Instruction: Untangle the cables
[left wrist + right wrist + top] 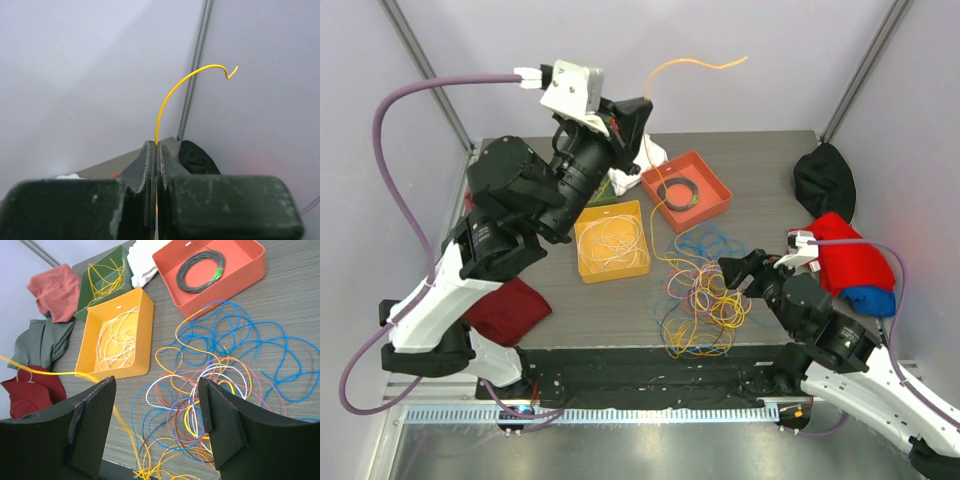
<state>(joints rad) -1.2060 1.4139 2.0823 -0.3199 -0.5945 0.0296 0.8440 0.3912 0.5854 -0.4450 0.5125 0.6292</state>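
The cables lie in a loose tangle (705,295) of blue, yellow, white, pink and orange loops on the table's front middle, also seen in the right wrist view (215,375). My left gripper (647,103) is raised high at the back, shut on a yellow cable (172,92). The cable's free end arcs up and right (700,62), and its other part runs down toward the tangle (117,420). My right gripper (732,270) is open and empty, well above the tangle's right side (157,390).
An orange tray (612,272) holds white cables. A red tray (705,212) holds a coiled dark cable. A green tray (107,277) holds yellow cables. A dark red cloth (510,310) lies front left, a black cloth (823,178) back right, and a red-and-blue cloth (855,260) on the right.
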